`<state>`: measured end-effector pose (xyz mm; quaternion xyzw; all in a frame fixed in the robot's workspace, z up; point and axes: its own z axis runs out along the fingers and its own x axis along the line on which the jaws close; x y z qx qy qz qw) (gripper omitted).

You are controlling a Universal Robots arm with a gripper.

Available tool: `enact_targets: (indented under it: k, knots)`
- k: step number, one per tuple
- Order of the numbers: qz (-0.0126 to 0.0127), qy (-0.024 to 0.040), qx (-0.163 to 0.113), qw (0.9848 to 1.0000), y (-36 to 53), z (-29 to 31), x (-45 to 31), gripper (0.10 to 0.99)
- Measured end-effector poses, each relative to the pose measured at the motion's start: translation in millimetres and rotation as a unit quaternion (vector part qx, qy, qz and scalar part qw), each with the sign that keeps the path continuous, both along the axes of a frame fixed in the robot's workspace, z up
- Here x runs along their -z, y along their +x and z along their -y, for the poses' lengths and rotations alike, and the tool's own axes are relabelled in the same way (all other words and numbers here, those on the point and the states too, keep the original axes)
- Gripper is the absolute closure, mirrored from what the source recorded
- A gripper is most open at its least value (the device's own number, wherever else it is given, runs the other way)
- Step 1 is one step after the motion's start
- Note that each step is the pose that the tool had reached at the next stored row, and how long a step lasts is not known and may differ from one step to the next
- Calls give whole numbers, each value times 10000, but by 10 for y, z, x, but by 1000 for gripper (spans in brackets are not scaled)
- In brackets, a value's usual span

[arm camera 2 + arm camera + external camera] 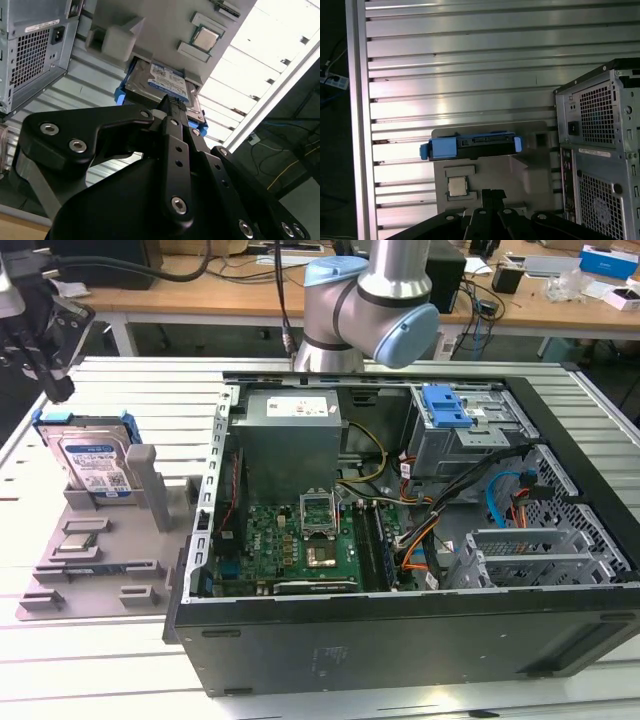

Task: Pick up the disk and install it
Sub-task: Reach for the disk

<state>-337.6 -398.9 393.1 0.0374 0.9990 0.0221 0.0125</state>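
Approach for the pick-up, I judge — the gripper (pixel 61 391), fingers closed on nothing, hovers above the disk (pixel 95 462), standing on edge at the grey holder tray's (pixel 100 575) far corner, away from the computer case (pixel 400 645) — so a grasp calls for opening and straddling its top edge.

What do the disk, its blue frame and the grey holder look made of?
The disk looks like silvery metal with a dull sheen and a paper-like label. Its blue frame seems plastic: uniform, matte colour. The grey holder is probably plastic too, matte and blocky.
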Motion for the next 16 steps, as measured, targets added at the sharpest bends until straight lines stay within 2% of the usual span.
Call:
enact_targets:
  k: [8,16]
  knots:
    - [-1,0,1,10000,-173,0,0,980]
    - [0,0,0,10000,-408,0,1,980]
